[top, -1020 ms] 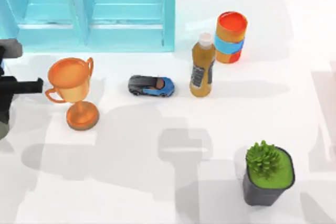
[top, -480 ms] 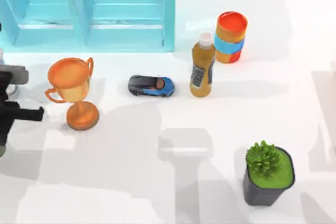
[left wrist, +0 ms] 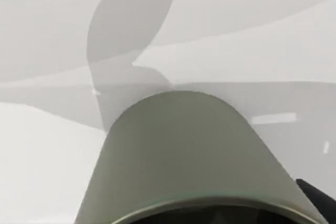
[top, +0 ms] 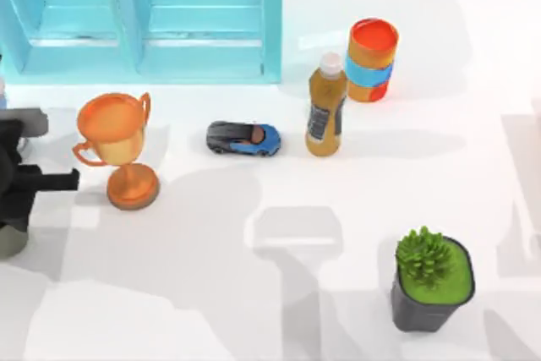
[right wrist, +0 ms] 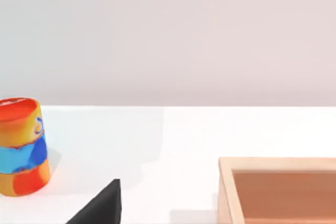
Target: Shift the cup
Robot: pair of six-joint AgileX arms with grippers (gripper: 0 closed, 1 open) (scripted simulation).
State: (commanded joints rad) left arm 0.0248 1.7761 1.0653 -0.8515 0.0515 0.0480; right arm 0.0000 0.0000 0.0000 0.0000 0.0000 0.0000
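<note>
Judging from the top view, the largest risk is the orange trophy [top: 118, 148] standing just beside the left hand [top: 13, 188] on the white bench [top: 254, 293]: a sideways carry toward the bench's middle could clip it and topple it toward the toy car [top: 243, 138]. The cup [left wrist: 191, 161] sits right against that hand, its grey-olive wall close under the wrist camera, so I judge the hand is grasping the cup; a loose grip on the tapered wall could let it slide out. The left wrist view shows the cup's rim and side up close, while from above just a sliver of it [top: 10, 243] peeks below the hand. The right hand [right wrist: 102, 205] is parked; its wrist view adds a wooden box [right wrist: 278, 190] and the striped can [right wrist: 21, 145].
</note>
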